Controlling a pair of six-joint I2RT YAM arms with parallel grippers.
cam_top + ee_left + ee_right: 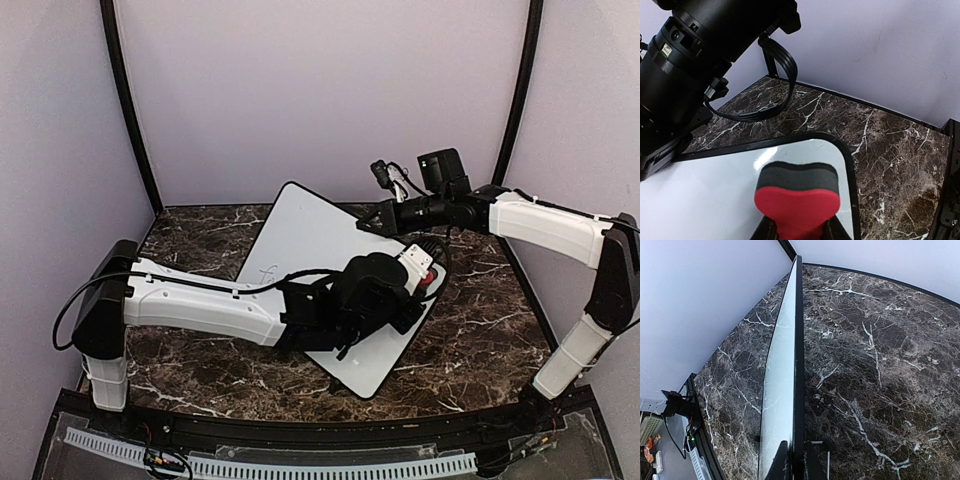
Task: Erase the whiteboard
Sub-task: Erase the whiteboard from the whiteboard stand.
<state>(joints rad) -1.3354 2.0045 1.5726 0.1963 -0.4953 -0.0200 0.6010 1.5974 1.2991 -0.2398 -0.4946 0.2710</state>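
**TABLETOP AND LOAD**

The tabletop [480, 340] has a dark brown marble pattern with white veining. Held above it is the whiteboard [310, 240], white-faced, black-rimmed and round-cornered, set askew to the tabletop edges. Bare marble shows to the left of, to the right of and beyond the whiteboard.

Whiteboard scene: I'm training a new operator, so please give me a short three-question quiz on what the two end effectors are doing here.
1. True or false: the left end effector holds a red and grey eraser over the whiteboard.
2. The right end effector has its fingers on either side of: A) the whiteboard's black rim, B) the eraser, C) a cable.
3. Fill in: the whiteboard is held above a dark ____-patterned table.

Key: 1 true; 2 A; 3 marble.
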